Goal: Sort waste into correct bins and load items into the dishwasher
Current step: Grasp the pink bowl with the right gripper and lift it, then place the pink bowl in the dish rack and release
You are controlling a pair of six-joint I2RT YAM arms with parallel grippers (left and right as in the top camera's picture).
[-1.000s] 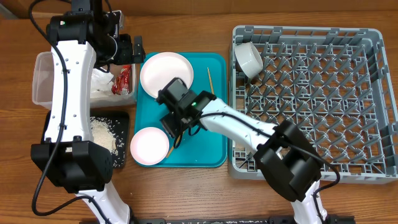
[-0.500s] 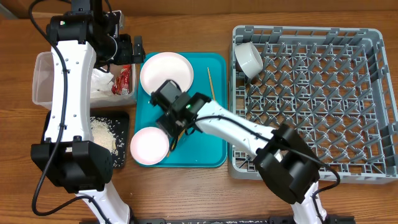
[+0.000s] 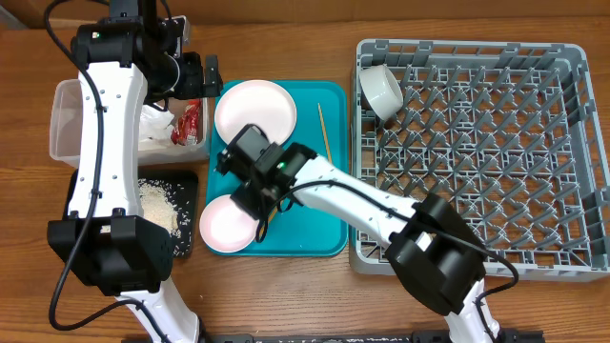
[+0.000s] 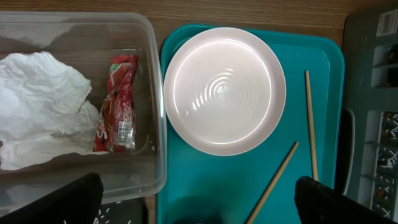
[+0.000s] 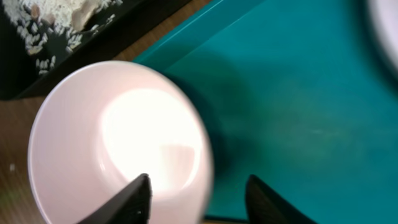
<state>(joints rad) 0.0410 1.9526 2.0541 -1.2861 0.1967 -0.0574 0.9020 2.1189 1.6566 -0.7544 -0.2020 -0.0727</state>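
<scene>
1. Overhead: the rack [image 3: 477, 143] is sat on the right, with a cup [image 3: 379, 90] tipped in its far-left corner. A teal tray [image 3: 319, 219] is parked just left of it. On it, a white plate [image 3: 253, 110] is seen at the far end, a pink plate [image 3: 224, 227] at the near-left corner and a chopstick [image 3: 323, 129] near the right edge. The right gripper [image 3: 255, 202] is held low over the pink plate's right rim. The tub [image 3: 67, 124] is found far left, with the napkin [image 3: 152, 129] and wrapper [image 3: 188, 122] inside. The black tray [image 3: 191, 186] lies just near of it, with rice [image 3: 157, 200] scattered in it. The left gripper [image 3: 212, 74] is hung above the gap between tub and white plate.

2. Left wrist: the fingers are shown spread wide at the bottom corners, with nothing held between them. The wrapper is laid against the tub's right wall and the napkin is bunched to its left. A second chopstick [image 4: 273, 180] is seen slanted on the teal tray, near the upright one.

3. Right wrist: kinda blurry. The fingers are kept apart, with the pink plate's rim between them. A strip of tray shows between the rim and the right finger, so nothing is pinched. The plate is hung partly over the tray edge onto the table [image 5: 12, 186].
</scene>
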